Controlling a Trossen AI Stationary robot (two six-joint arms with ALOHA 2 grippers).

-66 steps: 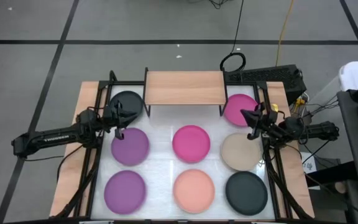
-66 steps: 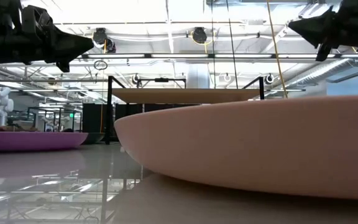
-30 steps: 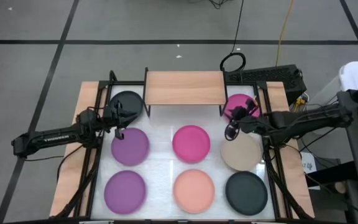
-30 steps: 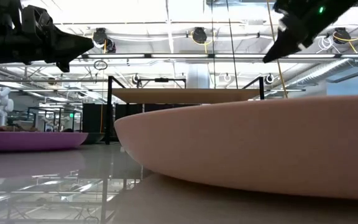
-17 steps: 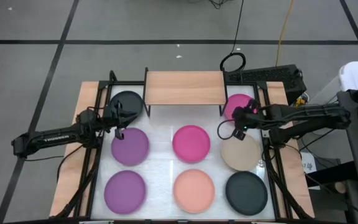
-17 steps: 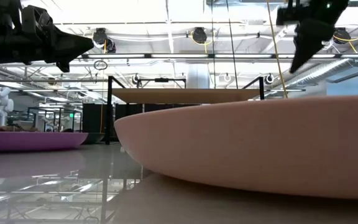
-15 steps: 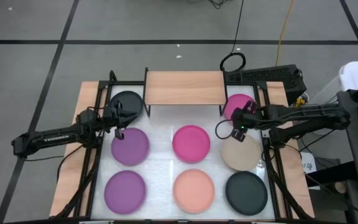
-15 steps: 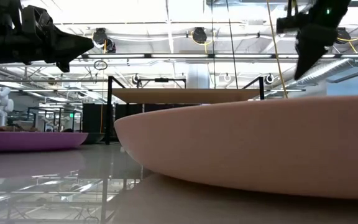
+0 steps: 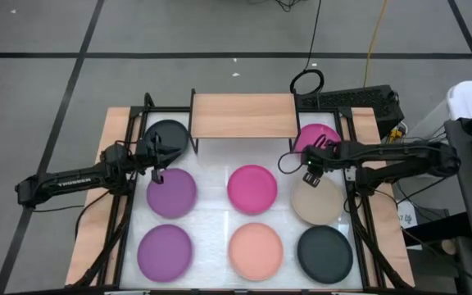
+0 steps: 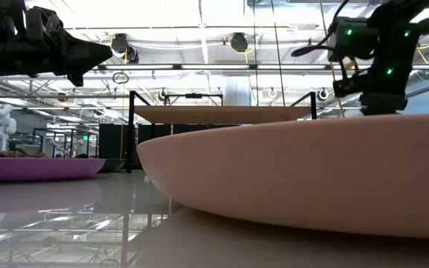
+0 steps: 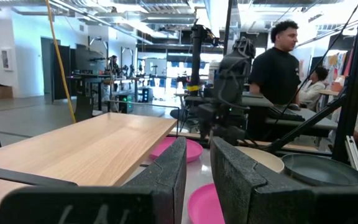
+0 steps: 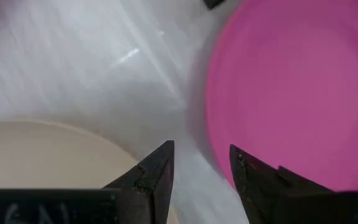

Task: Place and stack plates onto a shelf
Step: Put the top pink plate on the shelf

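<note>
The light-wood shelf (image 9: 242,115) stands bare at the table's far middle. Eight plates lie flat on the white top: black (image 9: 167,135) and magenta (image 9: 316,139) beside the shelf, purple (image 9: 171,192), magenta (image 9: 252,188) and beige (image 9: 318,201) in the middle row, purple (image 9: 165,250), peach (image 9: 256,248) and black (image 9: 324,252) in the near row. My right gripper (image 12: 201,163) points down, open, over the gap between the far magenta plate (image 12: 291,93) and the beige plate (image 12: 42,155), touching nothing. My left gripper (image 11: 197,168) hovers level near the far black plate, fingers a little apart, holding nothing.
Black frame rails (image 9: 124,205) run along the table's left and right sides. A keyboard (image 9: 359,102) and cables lie behind the far right corner. People (image 11: 278,62) stand in the room beyond the table. In the low view the peach plate (image 10: 296,179) fills the foreground.
My right gripper has tipped from about level to pointing nearly straight down and has come down toward the gap between the far magenta plate and the beige plate. No plate has moved.
</note>
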